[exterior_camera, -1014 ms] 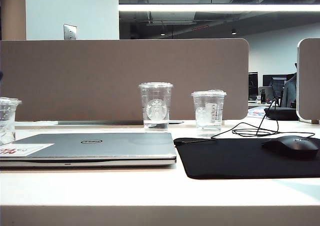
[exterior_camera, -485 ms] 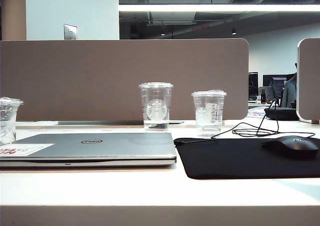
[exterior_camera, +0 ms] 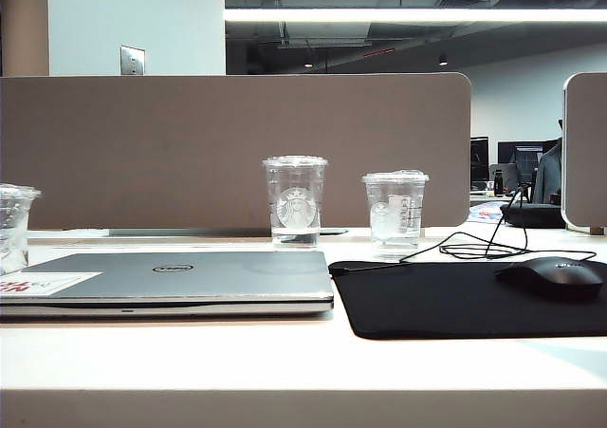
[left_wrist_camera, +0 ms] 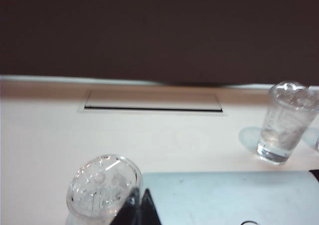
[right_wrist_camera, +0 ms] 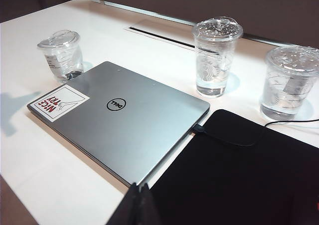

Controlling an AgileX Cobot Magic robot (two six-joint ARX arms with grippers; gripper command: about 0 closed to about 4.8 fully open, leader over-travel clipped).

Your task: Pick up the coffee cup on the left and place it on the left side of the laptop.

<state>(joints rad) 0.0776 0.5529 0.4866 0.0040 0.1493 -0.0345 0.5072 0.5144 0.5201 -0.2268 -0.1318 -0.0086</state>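
The coffee cup [exterior_camera: 13, 227] stands upright on the tabletop [exterior_camera: 190, 352] just beside the left edge of the closed Dell laptop [exterior_camera: 180, 278]. The left pincer [left_wrist_camera: 140, 206], jaws together and holding nothing, hangs above the laptop's left rear corner near that cup. The right pincer [right_wrist_camera: 139, 204], likewise closed and empty, hangs high, short of the laptop and the black mouse pad [exterior_camera: 474, 297].

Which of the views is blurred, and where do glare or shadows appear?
Left wrist view: soft and blurred, the table washed out by glare, the coffee cup hazy. Right wrist view: sharper, with a soft shadow on the table beside the laptop. Exterior view: bright ceiling strip, table front overexposed.
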